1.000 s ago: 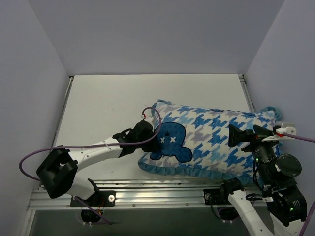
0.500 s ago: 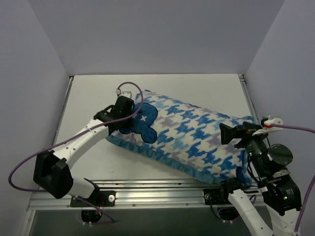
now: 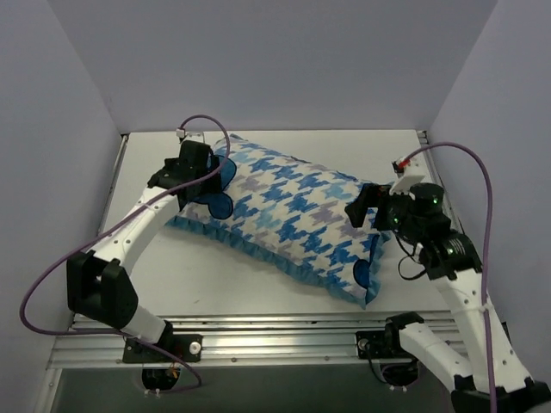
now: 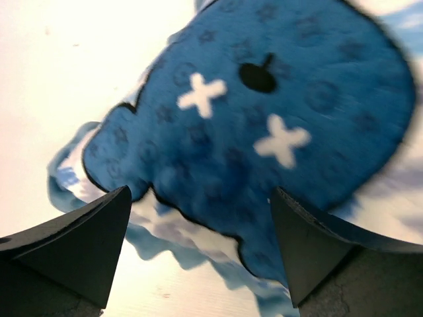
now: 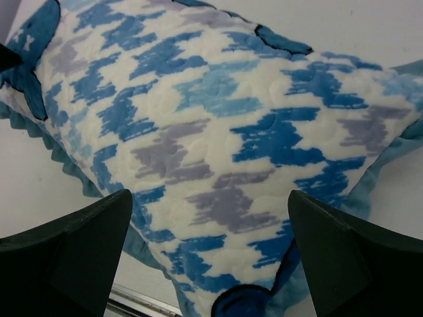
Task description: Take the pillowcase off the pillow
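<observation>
Pillowcase is on the move. A second ago it lay along the near edge of the table, and now it sits diagonally, its far end swung up to the back-left and its near end pointing front-right. It is plump and full, with the pillow hidden inside. The left gripper has travelled with it from mid-table to the back-left corner, sitting on the dark blue blob figure the whole way. The right gripper has swung in from the right wall and now hangs over the right end of the cover.

From above, neither set of jaws can be read. The left wrist view settles one: the left gripper has its fingers spread wide with nothing clamped. Blurred between them is the figure's face, with two white crosses and a black spot. I cannot tell whether the tips touch the cloth.

The right wrist view shows the right gripper spread just as wide above the quilted houndstooth. The blue ruffled trim runs along the lower-left edge. A second dark blue patch is at the near corner, which the overhead view shows only as a small blue shape.
</observation>
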